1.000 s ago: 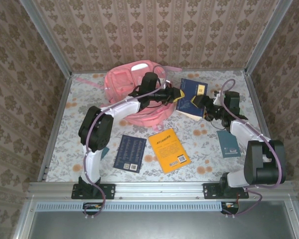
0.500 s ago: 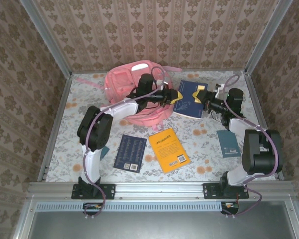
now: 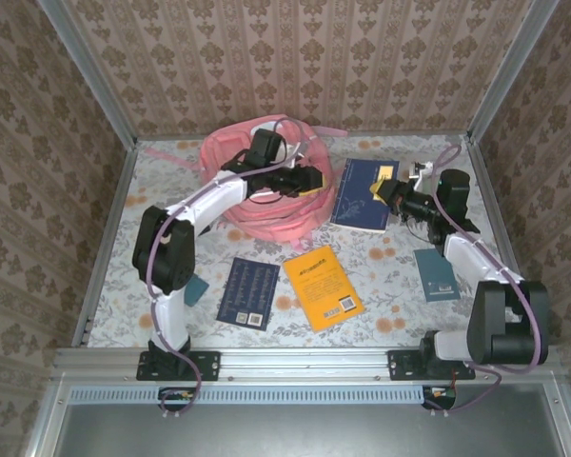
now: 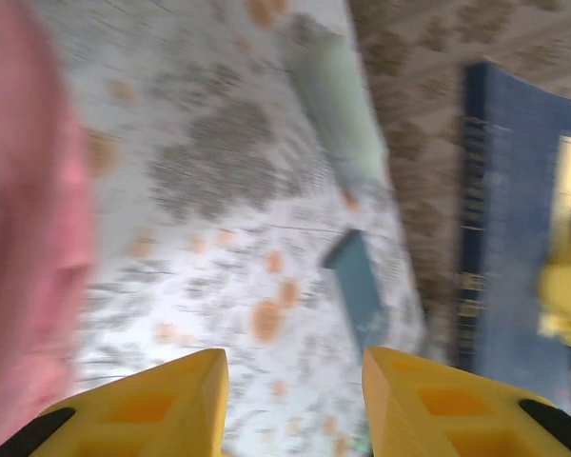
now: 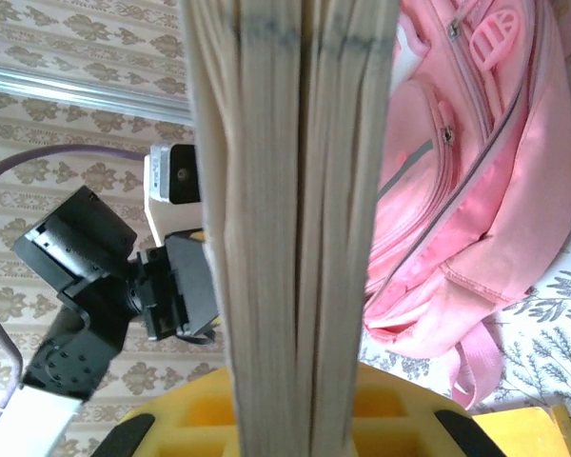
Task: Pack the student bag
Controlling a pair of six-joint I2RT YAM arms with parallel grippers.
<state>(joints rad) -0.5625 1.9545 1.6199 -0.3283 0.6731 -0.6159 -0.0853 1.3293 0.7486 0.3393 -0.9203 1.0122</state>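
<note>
Now the large soft pink fabric student bag lies at the back of the floral table, left of centre. Above its right side hangs the left gripper, jaws spread and empty. Just beside, the right gripper pinches a thick dark blue book by its edge.

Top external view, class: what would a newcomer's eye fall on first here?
The pink student bag at the far middle is the biggest thing, with the left gripper open at its right edge. Just right of it, the right gripper clamps a big blue book by its edge. Nearer the front, a bright yellow book lies flat.
</note>
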